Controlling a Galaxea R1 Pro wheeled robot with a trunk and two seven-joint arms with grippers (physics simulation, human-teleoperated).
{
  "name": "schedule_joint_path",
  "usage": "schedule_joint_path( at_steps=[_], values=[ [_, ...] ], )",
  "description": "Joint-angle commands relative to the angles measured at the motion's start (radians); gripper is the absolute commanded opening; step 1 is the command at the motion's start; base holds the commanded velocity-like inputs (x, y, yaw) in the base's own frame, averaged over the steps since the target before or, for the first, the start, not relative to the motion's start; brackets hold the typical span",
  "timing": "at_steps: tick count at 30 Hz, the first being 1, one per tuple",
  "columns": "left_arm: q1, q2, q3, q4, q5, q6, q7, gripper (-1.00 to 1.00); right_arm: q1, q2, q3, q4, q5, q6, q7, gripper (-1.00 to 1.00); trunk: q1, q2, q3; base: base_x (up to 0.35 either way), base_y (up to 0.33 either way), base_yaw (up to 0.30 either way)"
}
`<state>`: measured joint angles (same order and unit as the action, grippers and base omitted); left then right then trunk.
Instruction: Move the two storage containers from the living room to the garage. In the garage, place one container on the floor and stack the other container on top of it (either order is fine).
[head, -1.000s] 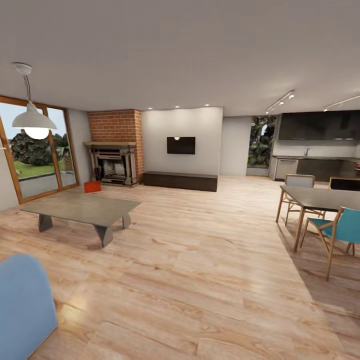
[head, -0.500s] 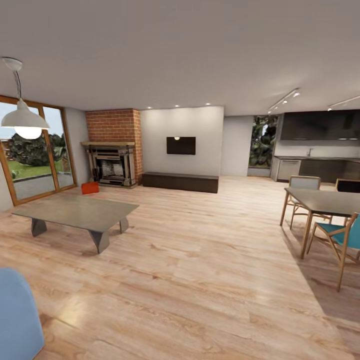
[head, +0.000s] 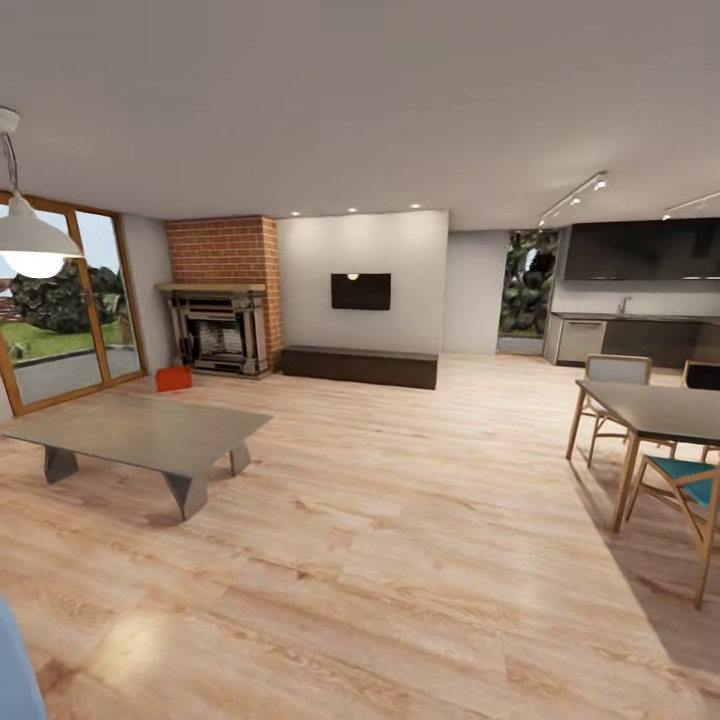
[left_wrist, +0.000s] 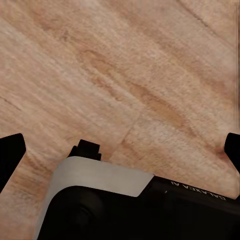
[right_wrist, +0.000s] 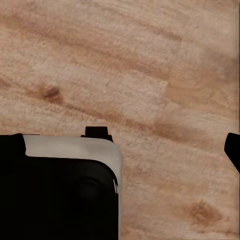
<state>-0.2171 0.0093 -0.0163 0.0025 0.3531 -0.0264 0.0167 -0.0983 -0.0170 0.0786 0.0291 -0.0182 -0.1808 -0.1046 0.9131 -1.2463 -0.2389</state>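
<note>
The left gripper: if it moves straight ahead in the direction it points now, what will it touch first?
Most likely the wood-plank floor. The left gripper looks open and empty, with nothing between its fingertips and the planks. How far away the floor lies cannot be judged.

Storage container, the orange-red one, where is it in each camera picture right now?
Head view: the storage container sits on the wood-plank floor at far left, in front of the brick fireplace and beyond the low table.
Left wrist view: this camera looks down at floor planks.
Right wrist view: this camera looks down at floor planks.
Shared landmark: the wood-plank floor.
</note>
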Motion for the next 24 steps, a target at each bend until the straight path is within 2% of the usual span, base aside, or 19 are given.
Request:
schedule_joint_path(
  at_steps=[1,24],
  values=[
    [-0.001,0.000,-0.002,0.001,0.005,-0.003,0.002,1.00,-0.001,0.000,0.008,0.003,-0.002,-0.005,-0.003,1.00,0.001,-0.001,-0.001,0.321,-0.094,0.000],
    [-0.001,0.000,-0.002,0.001,0.005,-0.003,0.002,1.00,-0.001,0.000,0.009,0.003,-0.002,-0.005,-0.003,1.00,0.001,-0.001,-0.001,0.321,-0.095,0.000]
  ],
)
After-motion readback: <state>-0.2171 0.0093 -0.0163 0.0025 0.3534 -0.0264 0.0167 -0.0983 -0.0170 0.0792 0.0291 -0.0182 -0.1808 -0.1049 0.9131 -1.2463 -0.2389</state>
